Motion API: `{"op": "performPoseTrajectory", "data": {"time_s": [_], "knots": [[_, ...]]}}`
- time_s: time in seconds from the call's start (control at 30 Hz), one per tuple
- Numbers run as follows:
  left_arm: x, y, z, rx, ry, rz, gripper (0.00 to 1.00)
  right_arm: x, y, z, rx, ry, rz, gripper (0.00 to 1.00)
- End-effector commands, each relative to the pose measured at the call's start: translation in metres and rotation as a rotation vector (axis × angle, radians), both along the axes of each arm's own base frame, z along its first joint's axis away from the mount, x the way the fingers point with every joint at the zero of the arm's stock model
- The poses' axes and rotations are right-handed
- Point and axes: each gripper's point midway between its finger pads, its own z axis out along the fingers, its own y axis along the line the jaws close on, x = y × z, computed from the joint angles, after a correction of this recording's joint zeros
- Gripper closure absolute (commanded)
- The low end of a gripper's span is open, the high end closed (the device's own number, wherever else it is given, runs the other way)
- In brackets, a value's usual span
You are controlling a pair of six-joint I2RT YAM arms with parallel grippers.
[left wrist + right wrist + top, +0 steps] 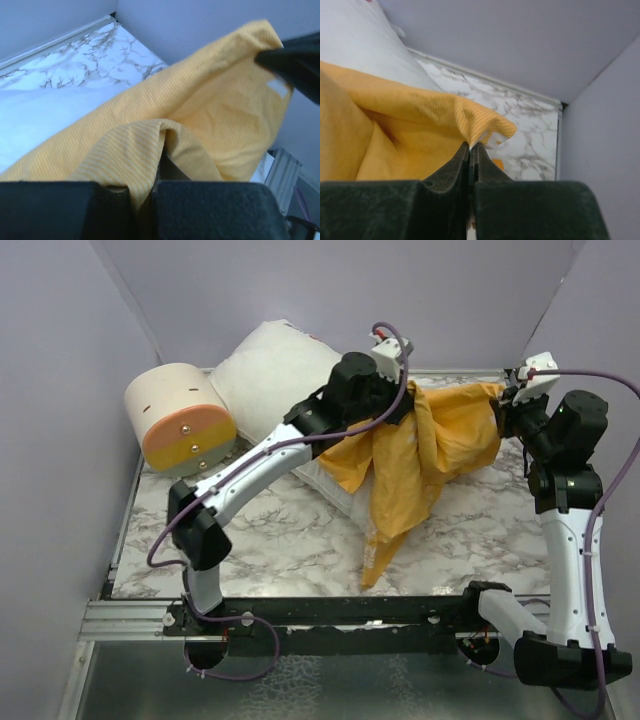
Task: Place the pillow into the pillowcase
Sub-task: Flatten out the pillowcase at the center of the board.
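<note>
pillow: white pillow [268, 368] lay at the far left of the tabletop [280, 535], propped toward the back wall, beside a cream-and-orange cylinder [185, 420].
pillow axis: long axis ran from far left toward the middle; a white strip showing under the orange cloth looked like its near end.
pillowcase: orange-yellow pillowcase [445, 435] hung lifted off the tabletop, to the right of the pillow and partly over it.
case axis: top edge was stretched left to right between the 2 hands; the rest drooped in a long bunched fold toward the near edge.
case mouth: could not tell which way the opening faced, folds hid it.
left hand: left hand [145, 187] was closed on a pinch of the case's fabric, at the left end of the held edge, right above the pillow.
right hand: right hand [470, 150] was closed on a corner hem of the case, at the far right, well apart from the pillow.
nearer arm: left, it reached over the pillow; right had only cloth in front of it.
key relation: the pillow sat left of and behind the held case, so my guess was the case had to be spread open and brought leftward over the pillow's near end.
risk: bunched cloth between the hands might keep the mouth shut.
</note>
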Motion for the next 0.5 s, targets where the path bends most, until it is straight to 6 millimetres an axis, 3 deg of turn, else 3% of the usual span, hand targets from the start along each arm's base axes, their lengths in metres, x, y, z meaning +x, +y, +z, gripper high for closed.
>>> {"op": "performPoseTrajectory", "data": {"time_s": [0.0, 0.17, 0.33, 0.47], "knots": [[0.025, -0.029, -0.021, 0.123, -0.002, -0.055, 1.0, -0.011, -0.041, -0.031, -0.023, 0.036, -0.22, 0.99], [0.06, -0.048, -0.038, 0.227, -0.015, -0.019, 1.0, -0.013, -0.049, -0.038, 0.036, 0.036, -0.285, 0.98], [0.086, -0.063, -0.043, 0.235, -0.079, 0.009, 1.0, -0.017, -0.089, -0.062, 0.04, 0.031, -0.496, 0.88], [0.085, -0.087, -0.047, 0.158, -0.103, -0.082, 1.0, -0.036, -0.129, -0.081, -0.014, 0.018, -0.656, 0.82]]}}
